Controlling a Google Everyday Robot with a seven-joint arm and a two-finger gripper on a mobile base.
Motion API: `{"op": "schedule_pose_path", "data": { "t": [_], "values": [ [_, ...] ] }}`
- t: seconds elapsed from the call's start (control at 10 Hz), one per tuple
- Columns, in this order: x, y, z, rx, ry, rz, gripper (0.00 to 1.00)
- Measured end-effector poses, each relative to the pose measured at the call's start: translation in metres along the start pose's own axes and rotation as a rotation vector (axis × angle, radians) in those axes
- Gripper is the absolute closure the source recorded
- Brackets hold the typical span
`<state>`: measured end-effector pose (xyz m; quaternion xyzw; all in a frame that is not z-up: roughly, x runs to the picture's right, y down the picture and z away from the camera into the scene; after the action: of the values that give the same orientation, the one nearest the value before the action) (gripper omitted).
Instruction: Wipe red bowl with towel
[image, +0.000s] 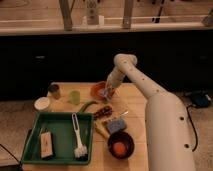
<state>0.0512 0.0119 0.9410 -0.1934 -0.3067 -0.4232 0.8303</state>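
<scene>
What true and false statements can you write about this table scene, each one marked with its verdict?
1. The gripper is at the red bowl, at the far side of the table. True.
2. The white brush lies on the bare table. False: it lies inside the green tray.
3. The dark bowl near the front edge holds something orange. True.
4. The green cup stands to the right of the red bowl in the picture. False: it stands to the left of it.
5. The blue sponge is inside the green tray. False: it lies on the table, beside the tray.
</scene>
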Motion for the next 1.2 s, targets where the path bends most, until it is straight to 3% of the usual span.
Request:
{"op": "schedule_pose_path", "data": {
  "t": [0.3, 0.5, 0.7, 1.2],
  "values": [
    [0.022, -0.004, -0.009, 0.005, 0.041, 0.041, 1.00],
    [0.042, -0.023, -0.011, 0.025, 0.049, 0.057, 1.00],
    [0.043, -0.042, -0.009, 0.046, 0.044, 0.056, 1.00],
    [0.043, -0.043, -0.009, 0.051, 0.041, 0.058, 1.00]
  ]
}}
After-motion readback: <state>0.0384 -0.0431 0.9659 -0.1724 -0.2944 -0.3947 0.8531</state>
